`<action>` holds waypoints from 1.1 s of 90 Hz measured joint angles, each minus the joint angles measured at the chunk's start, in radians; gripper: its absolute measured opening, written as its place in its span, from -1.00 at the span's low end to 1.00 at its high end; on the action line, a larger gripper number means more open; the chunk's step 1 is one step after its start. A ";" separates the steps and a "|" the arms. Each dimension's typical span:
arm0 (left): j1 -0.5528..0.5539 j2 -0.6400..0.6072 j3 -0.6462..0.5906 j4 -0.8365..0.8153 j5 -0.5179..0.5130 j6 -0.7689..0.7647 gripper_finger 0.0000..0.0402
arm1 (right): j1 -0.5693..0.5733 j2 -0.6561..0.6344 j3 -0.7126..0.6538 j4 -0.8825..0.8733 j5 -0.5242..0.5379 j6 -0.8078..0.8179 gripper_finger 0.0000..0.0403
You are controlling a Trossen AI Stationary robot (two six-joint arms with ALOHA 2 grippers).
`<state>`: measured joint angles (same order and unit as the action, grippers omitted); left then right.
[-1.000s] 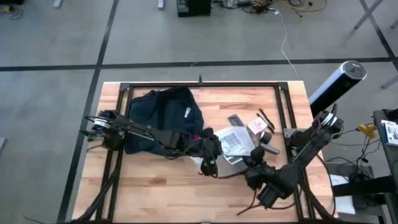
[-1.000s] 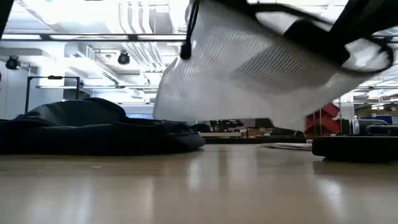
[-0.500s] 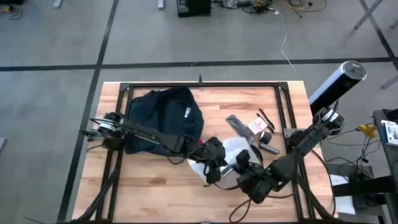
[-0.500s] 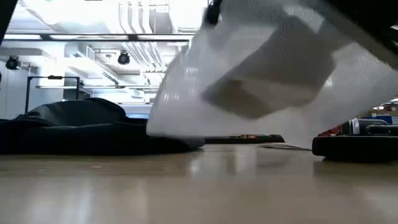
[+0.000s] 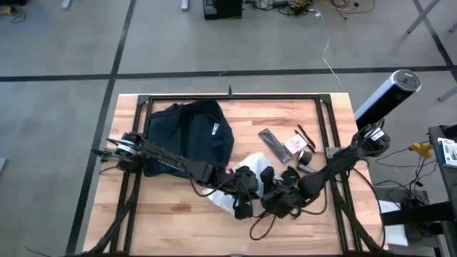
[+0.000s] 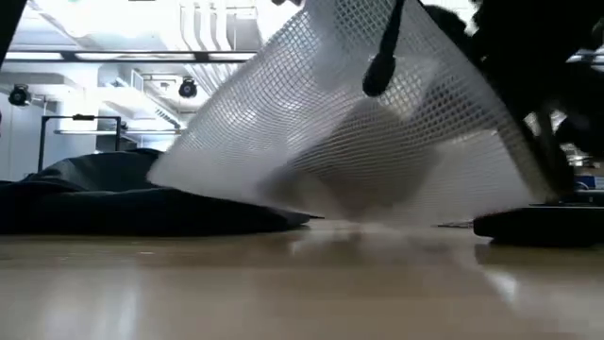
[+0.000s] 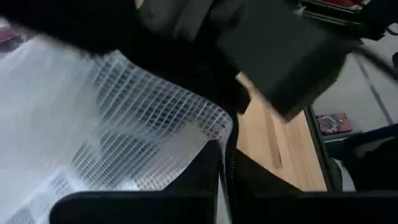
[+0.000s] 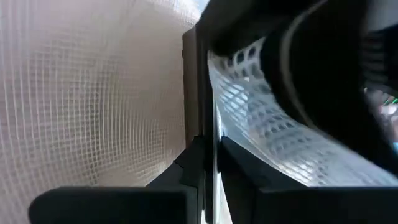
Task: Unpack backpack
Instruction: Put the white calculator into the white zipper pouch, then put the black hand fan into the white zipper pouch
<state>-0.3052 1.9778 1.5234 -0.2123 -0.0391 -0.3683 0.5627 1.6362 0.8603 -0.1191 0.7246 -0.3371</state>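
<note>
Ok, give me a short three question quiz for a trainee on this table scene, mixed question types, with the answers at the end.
1. True or false: the large dark navy soft fabric backpack lies on the wooden table, apart from both grippers.
2. What do the left gripper and right gripper hold between them?
A. black headphones
B. translucent white mesh pouch
C. the backpack
3. Fill in: in the low view, the pouch's lower edge is ____ the tabletop.

Key
1. True
2. B
3. touching or nearly touching
</note>
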 joint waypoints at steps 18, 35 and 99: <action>0.019 0.000 -0.003 -0.099 -0.069 0.005 -1.00 | -0.007 0.012 -0.007 0.000 -0.116 -0.011 -0.79; 0.038 0.000 -0.013 -0.099 -0.078 0.008 -1.00 | -0.010 0.024 -0.008 -0.032 -0.219 0.050 -0.50; 0.014 -0.006 -0.015 -0.249 -0.266 -0.045 -1.00 | 0.064 -0.394 -0.032 -0.953 -0.145 0.999 -0.27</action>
<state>-0.2910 1.9720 1.5085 -0.4612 -0.3049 -0.4131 0.6272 1.2424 0.8284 -1.0721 0.5799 0.6621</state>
